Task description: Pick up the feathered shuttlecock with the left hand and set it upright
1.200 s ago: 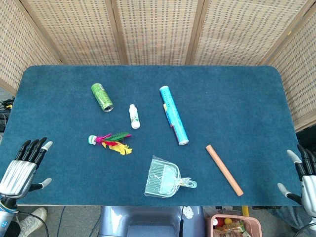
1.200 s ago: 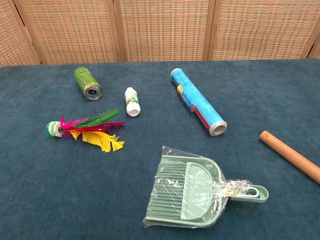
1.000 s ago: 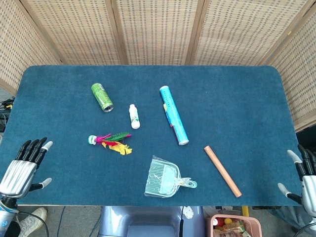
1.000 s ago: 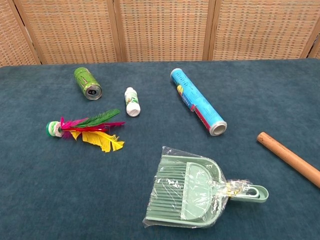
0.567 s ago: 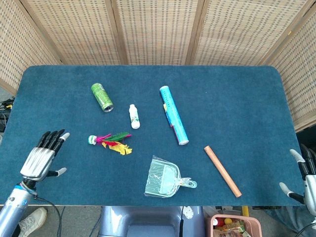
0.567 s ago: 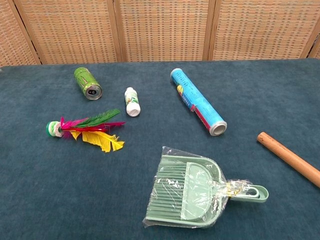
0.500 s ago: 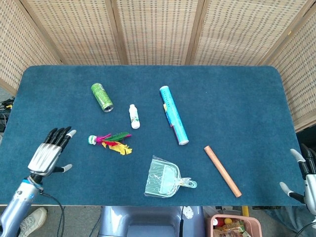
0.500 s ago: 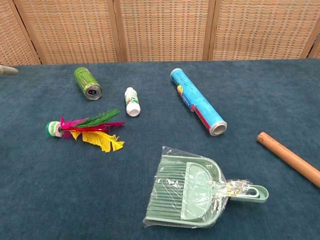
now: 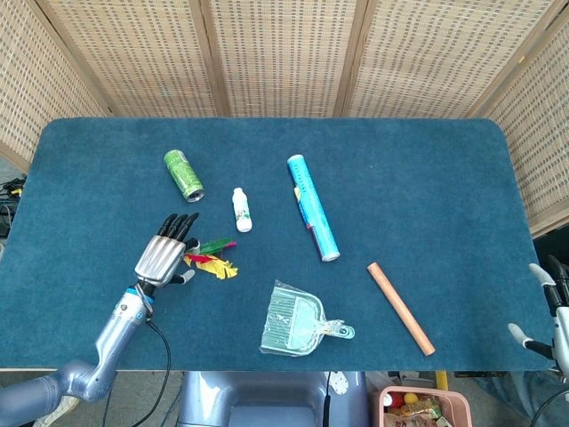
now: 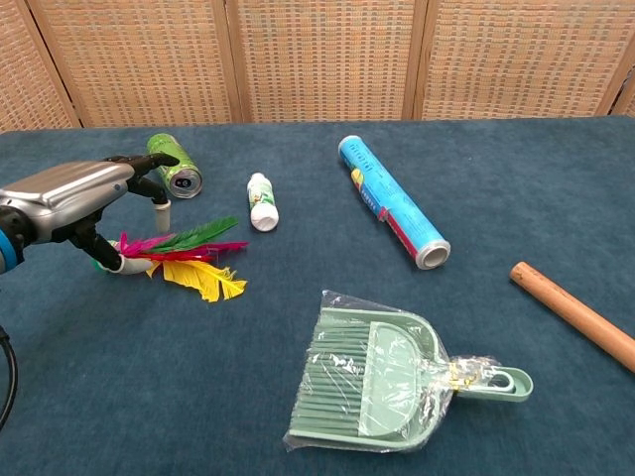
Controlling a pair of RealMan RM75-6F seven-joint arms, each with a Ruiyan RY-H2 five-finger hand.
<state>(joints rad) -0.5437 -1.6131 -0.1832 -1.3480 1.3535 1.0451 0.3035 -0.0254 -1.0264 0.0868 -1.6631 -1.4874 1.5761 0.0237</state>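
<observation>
The feathered shuttlecock (image 10: 189, 256) lies on its side on the blue table, with red, green and yellow feathers pointing right and its white-green base at the left. In the head view its feathers (image 9: 212, 258) stick out to the right of my left hand (image 9: 164, 253). That left hand (image 10: 74, 196) hovers palm down over the base end, fingers spread, thumb reaching down beside the base and hiding most of it. I see no grip on it. My right hand (image 9: 549, 307) sits at the table's near right corner, mostly cut off, fingers apart and holding nothing.
A green can (image 10: 174, 165) and a small white bottle (image 10: 262, 201) lie just behind the shuttlecock. A blue roll (image 10: 393, 201) lies mid-table, a wrapped green dustpan (image 10: 382, 372) near the front, and a wooden stick (image 10: 575, 312) to the right. Wicker screens stand behind the table.
My left hand has travelled from the near left table edge forward and right until it is over the shuttlecock's base. The right hand has sunk slightly. The shuttlecock has not moved.
</observation>
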